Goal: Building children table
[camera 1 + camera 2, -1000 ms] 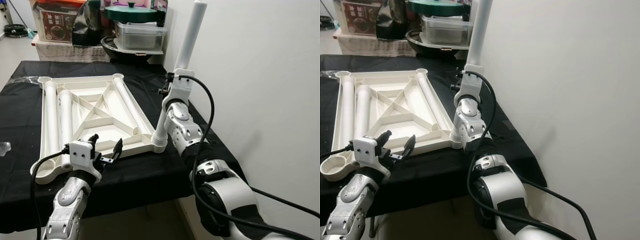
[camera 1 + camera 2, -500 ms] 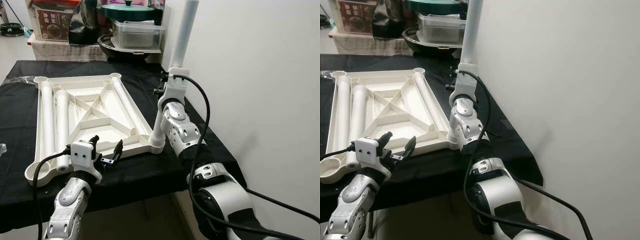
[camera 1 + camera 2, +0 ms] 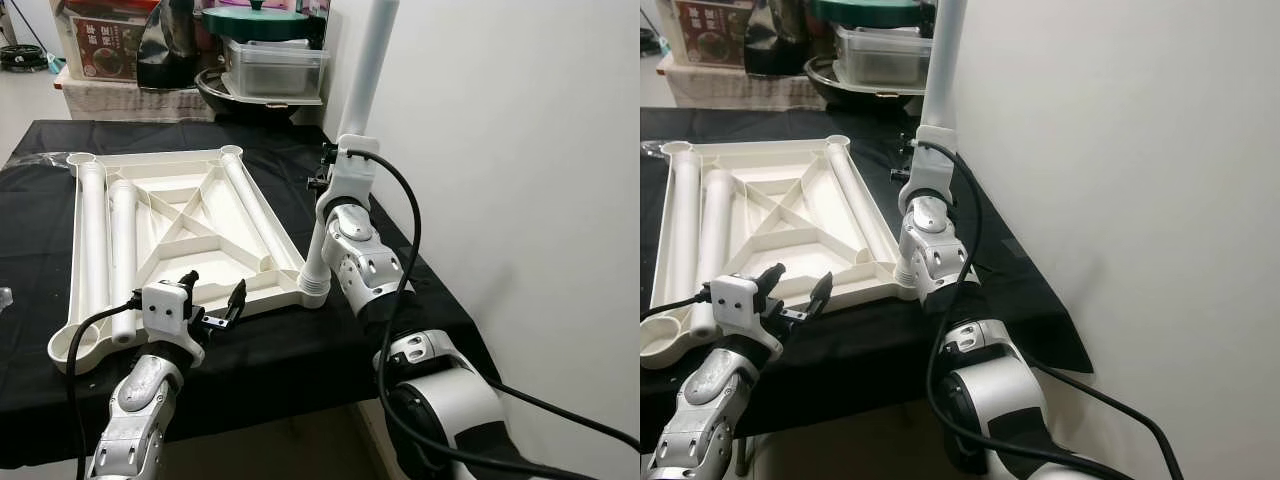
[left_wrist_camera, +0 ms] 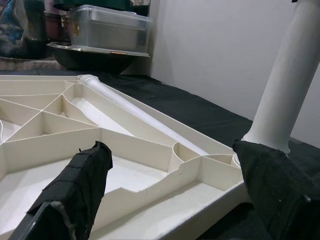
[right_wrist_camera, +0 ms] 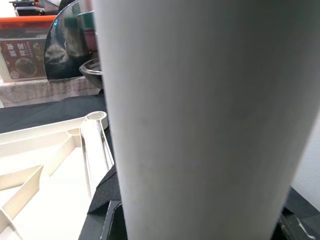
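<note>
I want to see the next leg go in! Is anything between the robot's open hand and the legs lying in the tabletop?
Nothing visible blocks it. The left end effector hovers open at the tabletop's near edge, and the loose legs lie uncovered inside. The right end effector grips the upright leg in its corner socket, off to the side.

A red printed box (image 3: 105,45) at the far left carries white lettering, too small and blurred to read.
</note>
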You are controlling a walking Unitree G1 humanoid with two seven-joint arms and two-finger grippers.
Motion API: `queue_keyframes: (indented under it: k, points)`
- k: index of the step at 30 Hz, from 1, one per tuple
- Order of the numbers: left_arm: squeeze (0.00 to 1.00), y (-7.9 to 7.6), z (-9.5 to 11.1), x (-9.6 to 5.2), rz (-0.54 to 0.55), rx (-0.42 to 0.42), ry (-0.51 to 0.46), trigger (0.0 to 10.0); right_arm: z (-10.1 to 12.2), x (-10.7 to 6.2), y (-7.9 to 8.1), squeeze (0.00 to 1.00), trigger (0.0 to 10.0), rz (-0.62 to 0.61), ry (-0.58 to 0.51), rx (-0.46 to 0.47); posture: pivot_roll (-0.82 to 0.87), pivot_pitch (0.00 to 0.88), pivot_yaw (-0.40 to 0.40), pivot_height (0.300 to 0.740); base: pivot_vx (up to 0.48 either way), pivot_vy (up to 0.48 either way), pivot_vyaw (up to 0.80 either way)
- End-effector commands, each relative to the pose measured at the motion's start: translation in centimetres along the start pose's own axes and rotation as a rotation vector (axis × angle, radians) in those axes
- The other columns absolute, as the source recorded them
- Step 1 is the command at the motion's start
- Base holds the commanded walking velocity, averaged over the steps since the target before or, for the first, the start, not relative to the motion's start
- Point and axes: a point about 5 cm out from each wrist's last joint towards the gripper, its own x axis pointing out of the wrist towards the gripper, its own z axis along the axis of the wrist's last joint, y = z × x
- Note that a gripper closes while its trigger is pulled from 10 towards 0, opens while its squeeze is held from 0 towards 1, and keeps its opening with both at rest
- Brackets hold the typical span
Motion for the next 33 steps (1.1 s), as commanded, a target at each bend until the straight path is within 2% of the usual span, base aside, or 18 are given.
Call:
queue_keyframes:
  k: [1,7,8,9,18,19,20,23,24,25,26,27,29,33]
  points:
    - [0.0,-0.2,-0.2,0.1,-0.016,0.009,0.007,10.0,-3.9,-0.6,0.3,0.0,10.0,0.011,0.18,0.003,0.07,0.0,-0.145,0.74,0.0,0.0,0.0]
    - [0.0,-0.2,-0.2,0.2,-0.018,0.009,0.005,10.0,-3.7,-0.7,0.4,0.01,10.0,0.018,0.167,0.01,0.07,0.0,-0.143,0.74,0.0,0.0,0.0]
    - [0.0,-0.2,-0.2,0.2,-0.019,0.009,0.005,10.0,-3.5,-0.7,0.4,0.15,10.0,0.019,0.159,0.012,0.07,0.0,-0.141,0.74,0.0,0.0,0.0]
    - [0.0,-0.2,-0.2,0.2,-0.019,0.009,0.005,10.0,-3.3,-0.7,0.4,0.18,10.0,0.02,0.15,0.012,0.07,0.0,-0.142,0.74,0.0,0.0,0.0]
    - [0.0,-0.2,-0.2,0.3,-0.022,0.009,0.004,10.0,-2.6,-0.7,0.4,0.19,10.0,0.029,0.121,0.008,0.06,0.0,-0.142,0.74,0.0,0.0,0.0]
    - [0.0,-0.2,-0.2,0.3,-0.022,0.009,0.004,10.0,-2.5,-0.7,0.4,0.5,10.0,0.031,0.116,0.008,0.06,0.0,-0.143,0.74,0.0,0.0,0.0]
    - [0.0,-0.3,-0.2,0.3,-0.022,0.009,0.004,10.0,-2.5,-0.7,0.5,0.71,10.0,0.032,0.114,0.008,0.06,0.0,-0.143,0.74,0.0,0.0,0.0]
    - [0.0,-0.3,-0.2,0.3,-0.021,0.009,0.004,10.0,-2.4,-0.8,0.5,0.71,10.0,0.034,0.107,0.007,0.06,0.0,-0.142,0.74,0.0,0.0,0.0]
    - [0.0,-0.3,-0.2,0.3,-0.022,0.009,0.004,10.0,-2.2,-0.8,0.6,0.75,10.0,0.039,0.101,0.005,0.06,0.0,-0.142,0.74,0.0,0.0,0.0]
    - [0.0,-0.3,-0.2,0.4,-0.022,0.008,0.004,10.0,-2.0,-0.8,0.7,0.35,10.0,0.045,0.089,-0.001,0.06,0.0,-0.142,0.74,0.0,0.0,0.0]
    - [0.0,-0.3,-0.2,0.4,-0.022,0.008,0.004,10.0,-2.0,-0.8,0.7,0.35,10.0,0.045,0.089,-0.001,0.06,0.0,-0.142,0.74,0.0,0.0,0.0]
    - [0.0,-0.3,-0.2,0.4,-0.022,0.008,0.004,10.0,-1.8,-0.8,0.7,0.05,10.0,0.051,0.08,-0.004,0.06,0.0,-0.141,0.74,0.0,0.0,0.0]
    - [0.0,-0.3,-0.2,0.4,-0.022,0.006,0.003,10.0,-1.4,-0.8,0.8,0.0,10.0,0.06,0.064,-0.005,0.06,0.0,-0.141,0.74,0.0,0.0,0.0]
    - [0.0,-0.2,-0.2,0.4,-0.023,0.006,0.003,10.0,-0.7,-0.9,0.7,0.0,10.0,0.073,0.038,0.007,0.06,0.0,-0.138,0.74,0.0,0.0,0.0]
